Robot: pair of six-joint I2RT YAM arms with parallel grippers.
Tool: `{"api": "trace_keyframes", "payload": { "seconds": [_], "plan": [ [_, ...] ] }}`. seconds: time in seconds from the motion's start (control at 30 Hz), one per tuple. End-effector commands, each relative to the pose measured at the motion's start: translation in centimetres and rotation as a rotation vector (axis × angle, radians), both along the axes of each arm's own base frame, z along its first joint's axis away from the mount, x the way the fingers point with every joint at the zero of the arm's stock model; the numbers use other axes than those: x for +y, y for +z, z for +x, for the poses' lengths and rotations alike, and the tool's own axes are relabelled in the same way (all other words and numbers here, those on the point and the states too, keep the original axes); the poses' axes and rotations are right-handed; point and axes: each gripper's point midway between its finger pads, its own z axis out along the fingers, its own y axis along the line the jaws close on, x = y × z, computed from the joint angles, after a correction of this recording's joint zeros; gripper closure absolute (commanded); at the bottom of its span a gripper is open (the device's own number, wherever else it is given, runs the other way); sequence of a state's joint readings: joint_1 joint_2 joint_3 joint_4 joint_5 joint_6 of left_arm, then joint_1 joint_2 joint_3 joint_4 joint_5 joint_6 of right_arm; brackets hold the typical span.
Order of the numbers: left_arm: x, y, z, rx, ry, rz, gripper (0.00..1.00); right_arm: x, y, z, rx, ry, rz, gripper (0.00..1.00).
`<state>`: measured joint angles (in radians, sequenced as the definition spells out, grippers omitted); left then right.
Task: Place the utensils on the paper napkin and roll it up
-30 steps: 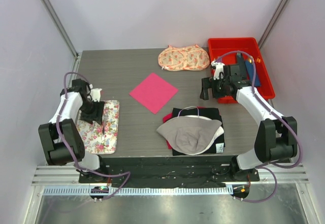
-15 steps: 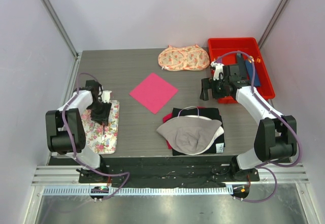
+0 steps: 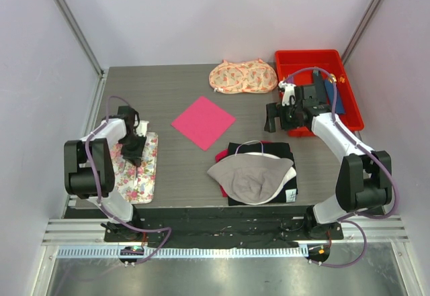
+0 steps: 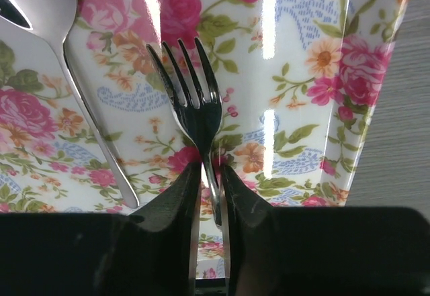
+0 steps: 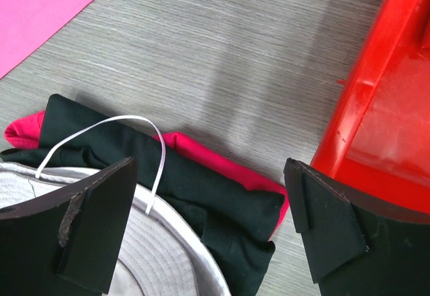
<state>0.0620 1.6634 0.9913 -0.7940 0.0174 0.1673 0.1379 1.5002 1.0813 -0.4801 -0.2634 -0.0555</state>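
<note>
A silver fork (image 4: 195, 101) and a silver spoon (image 4: 41, 21) lie on the floral mat (image 4: 302, 74) in the left wrist view. My left gripper (image 4: 209, 172) is shut on the fork's neck just behind the tines. From above, the left gripper (image 3: 134, 150) is low over the mat (image 3: 146, 175). The pink napkin (image 3: 203, 121) lies flat mid-table, apart from both grippers. Its corner shows in the right wrist view (image 5: 40, 7). My right gripper (image 3: 277, 118) is open and empty beside the red bin. In its wrist view, the right gripper (image 5: 208, 167) hangs above folded cloth.
A red bin (image 3: 306, 60) stands at the back right, its wall close to the right finger (image 5: 376, 108). A grey hat (image 3: 252, 178) lies on black and red folded clothes (image 5: 222, 202) at the near middle. A peach patterned fabric item (image 3: 242, 76) lies at the back.
My left arm has folded in and its gripper has shifted a little right over the floral mat. The right arm and the napkin have not moved.
</note>
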Motion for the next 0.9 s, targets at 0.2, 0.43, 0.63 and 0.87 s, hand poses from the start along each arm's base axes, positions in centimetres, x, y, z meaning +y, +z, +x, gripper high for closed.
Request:
{"api": "trace_keyframes", "payload": {
  "seconds": [0.2, 0.43, 0.63, 0.87],
  "plan": [
    [-2.4, 6.8, 5.0, -0.131, 0.101, -0.091, 1.0, 0.7, 3.3, 1.9, -0.081, 0.003, 0.027, 0.0],
    [-9.7, 15.4, 11.7, -0.29, 0.189, -0.191, 1.0, 2.2, 4.1, 3.0, -0.079, 0.018, 0.087, 0.0],
    [-17.9, 16.5, 16.5, -0.349, 0.175, -0.311, 1.0, 2.5, 4.4, 3.6, -0.07, -0.005, 0.108, 0.0],
    [-25.3, 15.0, 21.0, -0.358, 0.153, -0.38, 1.0, 2.1, 4.1, 3.3, -0.069, -0.017, 0.093, 0.01]
  ]
}}
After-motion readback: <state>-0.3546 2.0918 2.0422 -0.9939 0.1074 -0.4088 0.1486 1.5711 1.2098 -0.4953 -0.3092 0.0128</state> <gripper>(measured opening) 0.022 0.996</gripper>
